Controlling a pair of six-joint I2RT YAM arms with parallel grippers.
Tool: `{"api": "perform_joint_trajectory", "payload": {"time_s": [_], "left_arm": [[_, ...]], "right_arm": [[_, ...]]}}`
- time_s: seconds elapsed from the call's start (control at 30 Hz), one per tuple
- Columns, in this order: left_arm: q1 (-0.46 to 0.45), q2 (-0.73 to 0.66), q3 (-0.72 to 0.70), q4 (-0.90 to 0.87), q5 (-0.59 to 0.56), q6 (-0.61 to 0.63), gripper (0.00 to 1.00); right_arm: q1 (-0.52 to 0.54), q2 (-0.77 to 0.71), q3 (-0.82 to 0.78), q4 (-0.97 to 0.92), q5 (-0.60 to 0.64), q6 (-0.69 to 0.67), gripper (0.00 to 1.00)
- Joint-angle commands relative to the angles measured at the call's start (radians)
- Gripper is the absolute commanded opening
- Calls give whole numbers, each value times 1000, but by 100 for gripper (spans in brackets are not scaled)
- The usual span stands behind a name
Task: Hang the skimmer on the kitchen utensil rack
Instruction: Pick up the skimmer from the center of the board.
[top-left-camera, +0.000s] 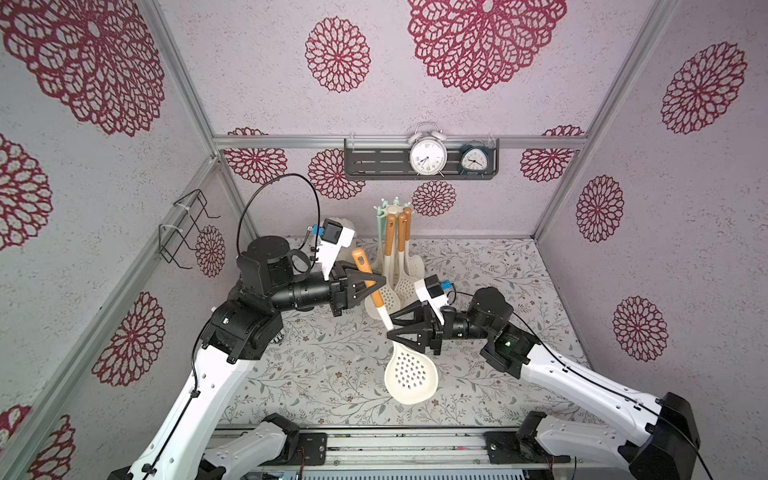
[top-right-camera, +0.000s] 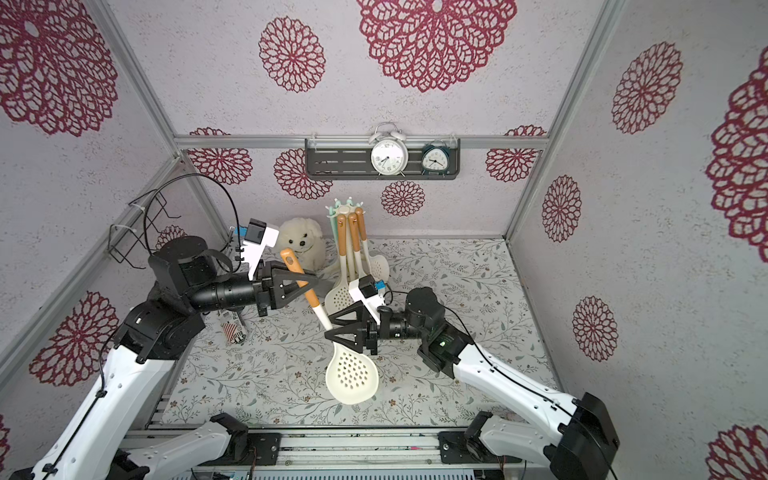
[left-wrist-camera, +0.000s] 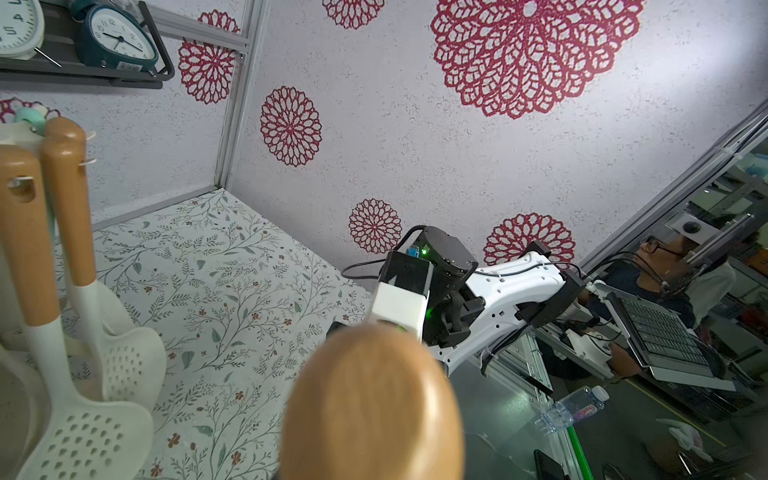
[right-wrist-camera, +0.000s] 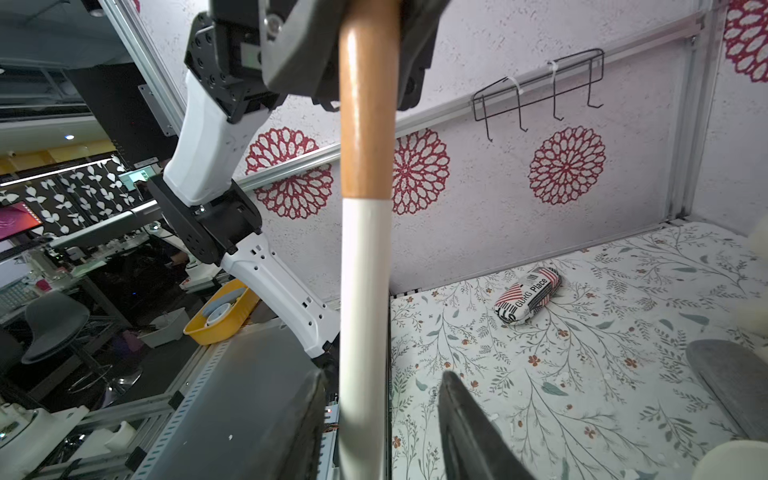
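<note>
— Where is the skimmer?
— Tilted over the table, in front of the rack, bowl end lowest. Other utensils hang on that rack.
— The left gripper?
— Pinching the wooden handle near its top.
— The right gripper?
— Its fingers flank the white neck; whether they press it cannot be told.

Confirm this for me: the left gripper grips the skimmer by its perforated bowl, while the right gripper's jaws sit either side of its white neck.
One detail is wrong. The left gripper grips the skimmer by its wooden handle, not its perforated bowl, as both top views show. The rest holds: the right gripper has its jaws either side of the white neck.
</note>
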Motion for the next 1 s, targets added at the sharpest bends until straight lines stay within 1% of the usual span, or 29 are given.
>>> {"api": "perform_joint_trajectory", "payload": {"time_s": [0.0, 0.07, 0.1, 0.13, 0.17, 0.2, 0.23, 0.27, 0.3, 0.33, 0.43, 0.5, 0.6, 0.7, 0.8, 0.9, 0.97], "left_arm": [[6, -12, 13, 55, -6, -8, 0], [5, -18, 4, 74, -21, -17, 0], [6, -26, -1, 84, -48, -26, 0], [5, -35, -10, 92, -89, -33, 0], [6, -45, -18, 94, -142, -42, 12], [6, -56, -30, 99, -210, -49, 50], [5, -71, -50, 103, -283, -61, 74], [3, -91, -77, 120, -337, -76, 88], [1, -113, -116, 158, -398, -92, 98], [-1, -141, -154, 187, -458, -108, 98], [-12, -185, -229, 224, -609, -127, 98], [-26, -195, -255, 243, -668, -125, 99], [-55, -173, -254, 241, -711, -98, 99], [-72, -138, -248, 259, -712, -87, 97], [-82, -103, -247, 302, -700, -91, 95], [-89, -75, -251, 350, -674, -101, 93], [-91, -58, -249, 372, -657, -106, 89]], "right_arm": [[2, 0, -7, 143, -29, 71, 24], [4, -1, -14, 152, -12, 83, 9], [4, -5, -19, 158, 15, 93, 0], [5, -12, -24, 164, 50, 103, 0], [7, -22, -30, 168, 97, 111, 0], [14, -35, -30, 142, 196, 113, 0], [33, -52, -25, 90, 333, 103, 0], [59, -67, -22, 45, 469, 92, 0], [98, -81, -20, 8, 624, 82, 0], [136, -89, -19, -14, 762, 78, 0], [217, -80, 8, -94, 1081, 119, 0], [261, -58, 36, -139, 1219, 131, 0], [323, 0, 112, -213, 1351, 123, 0], [383, 52, 178, -239, 1448, 93, 0], [441, 93, 220, -239, 1508, 72, 0], [449, 113, 239, -229, 1499, 72, 0], [452, 117, 241, -212, 1483, 71, 0]]}}
